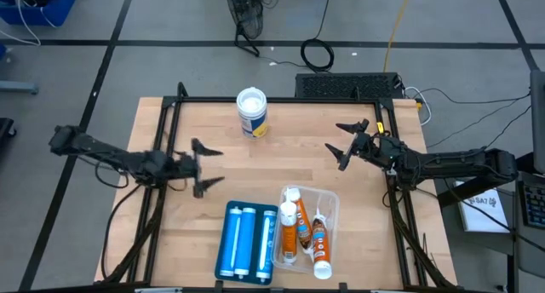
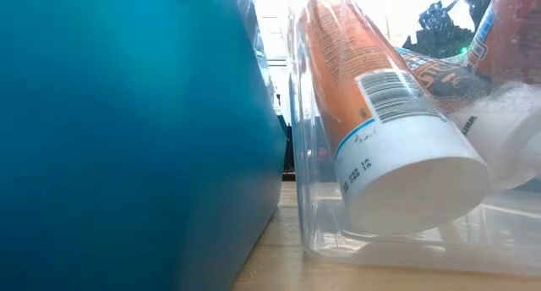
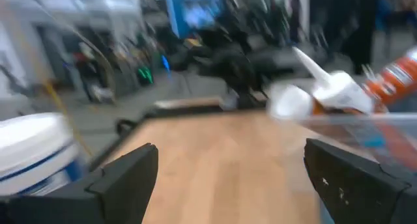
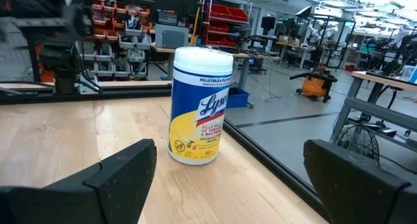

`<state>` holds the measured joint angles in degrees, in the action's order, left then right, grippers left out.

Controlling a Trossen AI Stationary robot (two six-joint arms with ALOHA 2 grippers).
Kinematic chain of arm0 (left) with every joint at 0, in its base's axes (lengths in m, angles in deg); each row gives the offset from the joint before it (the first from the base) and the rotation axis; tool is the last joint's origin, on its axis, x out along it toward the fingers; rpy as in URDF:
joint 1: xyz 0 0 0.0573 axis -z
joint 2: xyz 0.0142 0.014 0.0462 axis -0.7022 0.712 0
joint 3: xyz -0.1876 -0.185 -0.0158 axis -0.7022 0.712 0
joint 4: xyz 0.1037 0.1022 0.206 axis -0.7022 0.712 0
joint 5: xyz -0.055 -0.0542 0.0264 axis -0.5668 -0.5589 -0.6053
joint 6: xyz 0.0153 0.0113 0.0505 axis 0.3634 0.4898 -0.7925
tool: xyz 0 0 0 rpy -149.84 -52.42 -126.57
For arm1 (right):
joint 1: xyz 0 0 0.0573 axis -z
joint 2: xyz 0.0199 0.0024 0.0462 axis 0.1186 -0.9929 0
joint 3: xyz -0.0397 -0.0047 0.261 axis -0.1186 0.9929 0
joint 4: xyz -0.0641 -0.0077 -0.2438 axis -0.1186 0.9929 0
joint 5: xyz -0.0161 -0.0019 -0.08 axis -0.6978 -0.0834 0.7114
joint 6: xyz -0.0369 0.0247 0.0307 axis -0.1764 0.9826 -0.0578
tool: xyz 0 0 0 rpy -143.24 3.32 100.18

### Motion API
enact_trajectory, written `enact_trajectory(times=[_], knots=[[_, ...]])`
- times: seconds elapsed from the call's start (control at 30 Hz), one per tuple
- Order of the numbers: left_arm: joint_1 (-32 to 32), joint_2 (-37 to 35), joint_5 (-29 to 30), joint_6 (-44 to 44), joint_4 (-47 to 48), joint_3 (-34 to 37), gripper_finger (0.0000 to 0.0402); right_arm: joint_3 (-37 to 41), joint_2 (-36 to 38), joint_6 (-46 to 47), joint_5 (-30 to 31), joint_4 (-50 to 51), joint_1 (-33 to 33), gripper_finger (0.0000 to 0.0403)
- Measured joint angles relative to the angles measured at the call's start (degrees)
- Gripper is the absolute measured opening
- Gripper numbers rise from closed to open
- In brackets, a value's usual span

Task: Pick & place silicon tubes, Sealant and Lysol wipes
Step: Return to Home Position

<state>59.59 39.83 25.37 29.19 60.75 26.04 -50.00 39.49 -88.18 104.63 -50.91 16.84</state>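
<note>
The Lysol wipes canister (image 1: 252, 112), with its white lid and blue-and-yellow label, stands upright on its base at the far middle of the wooden table; it also shows in the right wrist view (image 4: 200, 107) and the left wrist view (image 3: 32, 152). Blue tubes lie in a blue tray (image 1: 247, 242) near the front edge. Orange-and-white tubes (image 1: 298, 229) lie in a clear tray (image 1: 328, 203) beside it. My left gripper (image 1: 220, 167) hovers open at the table's left, and my right gripper (image 1: 338, 144) hovers open at the right. Neither has anything between its fingers.
A black frame (image 1: 281, 100) runs along the table's edges. The low view is filled by the blue tray's wall (image 2: 127, 130) and the clear tray with an orange tube (image 2: 380, 113). Bare wood (image 1: 281, 157) lies between the two grippers.
</note>
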Motion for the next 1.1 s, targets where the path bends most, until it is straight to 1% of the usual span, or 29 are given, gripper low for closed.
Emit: enact_trajectory(times=[0.1,0.17,0.2,0.33,0.43,0.5,0.57,0.67,0.8,0.93,1.03,1.1], knots=[[-1.6,-9.3,0.3,-1.1,-9.2,10.4,0.0379,0.0,0.0,0.0,0.0,0.1,0.0,0.0364],[-2.5,-14.7,1.3,-0.1,-1.9,10.1,0.0379,0.0,0.0,0.0,0.0,0.1,0.0,0.0364],[-2.8,-16.8,1.6,0.8,0.1,9.8,0.0379,0.0,0.0,0.0,0.0,0.1,0.0,0.0364],[-3.6,-21.8,1.5,-0.5,2.4,10.6,0.0379,0.0,0.0,0.0,0.0,0.0,0.0,0.0364],[-3.5,-23.6,2.1,-3.1,4.1,10.7,0.0379,0.0,0.0,0.0,0.0,0.0,0.0,0.0364],[-3.5,-24.7,4.5,-3.7,7.6,10.9,0.0379,0.0,0.0,0.0,0.0,-0.3,0.0,0.0364],[-3.5,-26.3,7.5,-3.7,9.2,10.9,0.0379,0.0,0.0,0.0,0.0,-0.2,0.0,0.0364],[-3.5,-30.2,10.1,-3.9,12.1,10.9,0.0379,0.0,0.0,0.0,0.0,-0.2,0.0,0.0364],[-3.6,-36.3,10.2,-1.7,20.7,10.8,0.0379,0.0,0.0,0.0,0.0,-0.3,0.0,0.0364],[-5.2,-35.9,10.3,2.4,22.5,10.3,0.0379,0.0,0.0,0.0,0.0,-0.1,0.0,0.0364],[-6.7,-36.2,5.9,4.1,22.7,10.3,0.0379,0.0,0.0,0.0,0.0,0.2,0.0,0.0364],[-7.6,-36.0,4.5,3.0,22.9,10.3,0.0379,0.0,0.0,0.0,0.0,0.1,0.0,0.0364]])
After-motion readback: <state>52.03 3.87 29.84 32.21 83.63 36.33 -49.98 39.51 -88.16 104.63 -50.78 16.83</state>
